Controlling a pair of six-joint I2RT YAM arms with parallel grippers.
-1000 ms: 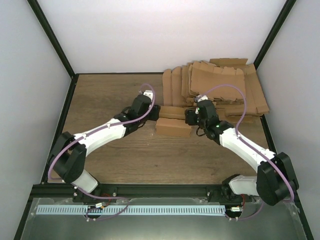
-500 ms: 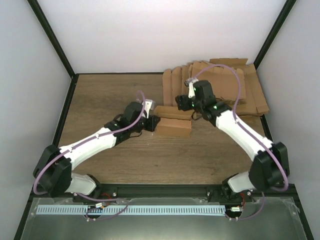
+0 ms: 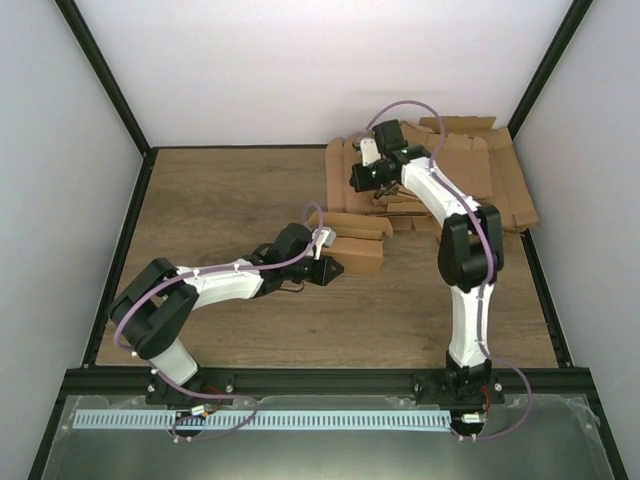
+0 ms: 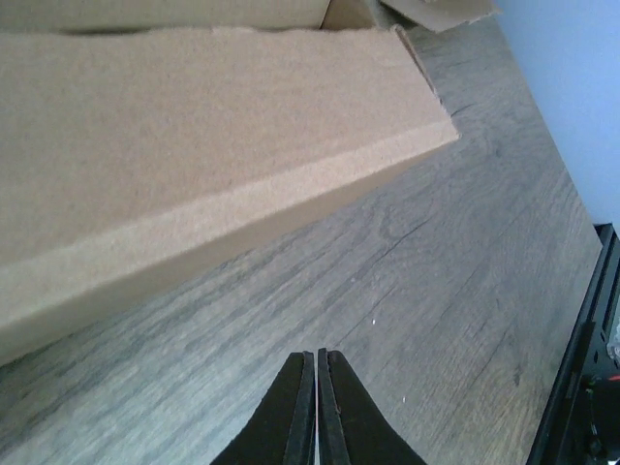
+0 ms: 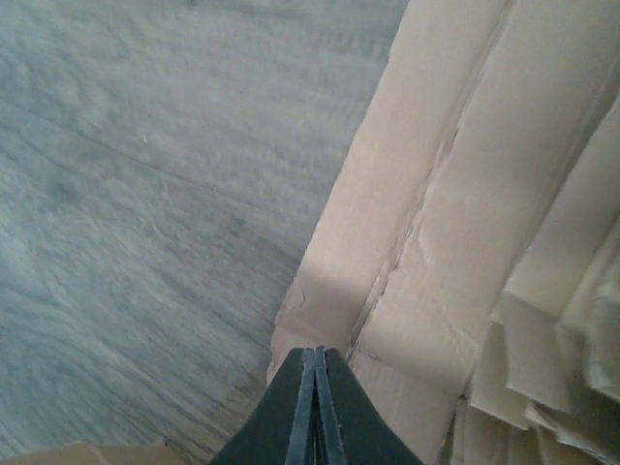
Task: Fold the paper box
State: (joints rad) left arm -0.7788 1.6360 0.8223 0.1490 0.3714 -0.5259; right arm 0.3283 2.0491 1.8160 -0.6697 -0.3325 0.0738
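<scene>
The paper box (image 3: 356, 250) is a small oblong brown carton lying near the middle of the table, with a flap (image 3: 345, 224) raised along its far side. My left gripper (image 3: 330, 268) sits low at the box's near left corner, shut and empty. In the left wrist view the box (image 4: 194, 145) fills the upper left, and the closed fingertips (image 4: 318, 360) hover over bare wood just short of it. My right gripper (image 3: 358, 181) is farther back, over the left edge of the cardboard pile, also shut on nothing (image 5: 316, 355).
A pile of flat brown cardboard blanks (image 3: 455, 175) spreads over the far right corner; its left edge (image 5: 436, 194) lies under the right fingers. Black frame posts and white walls enclose the wooden table (image 3: 220, 210).
The left arm pulled back and round to the box's near left corner while its jaws closed. The right arm swung away from the box to the pile behind it, and its jaws closed.
</scene>
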